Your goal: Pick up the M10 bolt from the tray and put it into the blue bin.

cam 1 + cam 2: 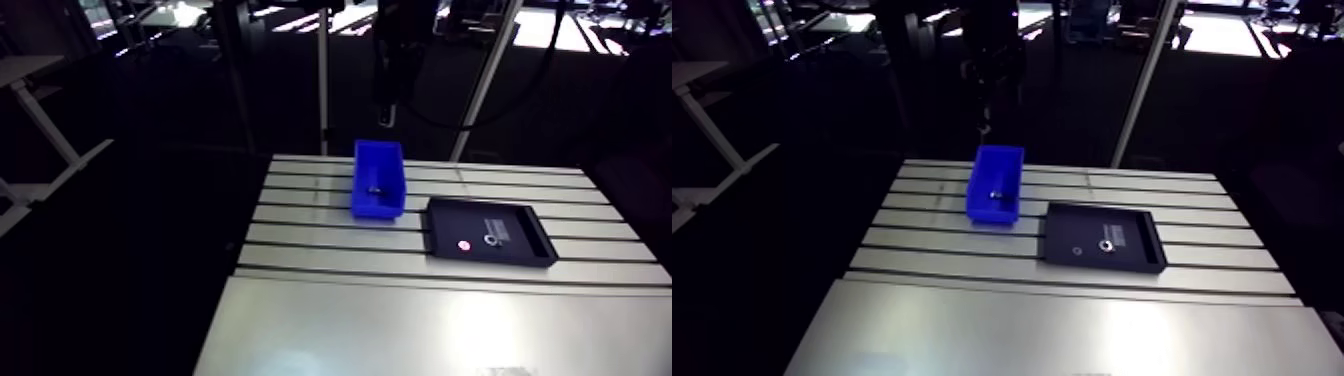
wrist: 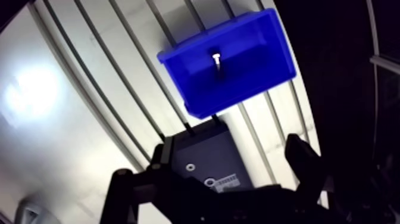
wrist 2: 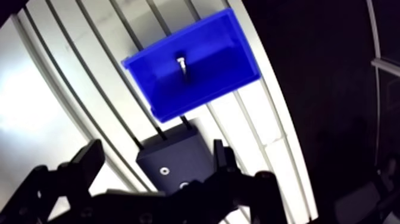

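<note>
Pincer (image 2: 208,159) spread and empty, high above the counter (image 1: 320,240); bolt (image 2: 216,59) already in the bin (image 2: 256,89).

Both fingers stand wide apart with nothing between them, and in the wrist view the near end of the black tray (image 1: 520,245) shows in the gap below, with the blue bin just ahead of it. The bolt lies on the bin's floor near the middle, bright head to one side, clear of the walls. Bin and tray sit close together on the slotted counter, apart or barely touching, I cannot tell which. The tray holds a small ring-like part (image 1: 1107,243) and a smaller piece (image 1: 1076,251) beside it, too small to name. By my reading the pick and the drop are both done, and at most the arm's retreat is left.
</note>
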Controlling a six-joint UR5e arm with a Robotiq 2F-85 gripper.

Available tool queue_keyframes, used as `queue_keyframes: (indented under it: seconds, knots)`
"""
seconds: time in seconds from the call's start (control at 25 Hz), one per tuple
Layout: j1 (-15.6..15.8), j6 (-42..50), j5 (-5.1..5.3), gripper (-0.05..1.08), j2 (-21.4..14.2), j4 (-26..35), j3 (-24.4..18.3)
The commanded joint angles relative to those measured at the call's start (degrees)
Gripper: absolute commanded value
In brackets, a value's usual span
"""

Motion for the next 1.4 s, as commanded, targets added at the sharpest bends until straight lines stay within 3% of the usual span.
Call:
queue_keyframes:
  seconds: [0.04,0.24,0.44,0.56,1.0,1.4]
  knots:
    - [-2.7,26.5,-0.34,0.01,-5.4,8.8,-3.2]
    - [-3.6,41.3,-0.08,0.01,-6.6,14.3,-5.5]
    - [-6.4,50.4,1.24,0.01,-6.9,22.4,-10.6]
    - [-7.5,53.2,2.91,0.01,-7.0,23.9,-12.4]
    - [-7.7,57.7,4.49,0.01,-7.0,25.5,-18.0]
    - [-7.7,59.5,4.49,0.01,-7.1,25.3,-17.7]
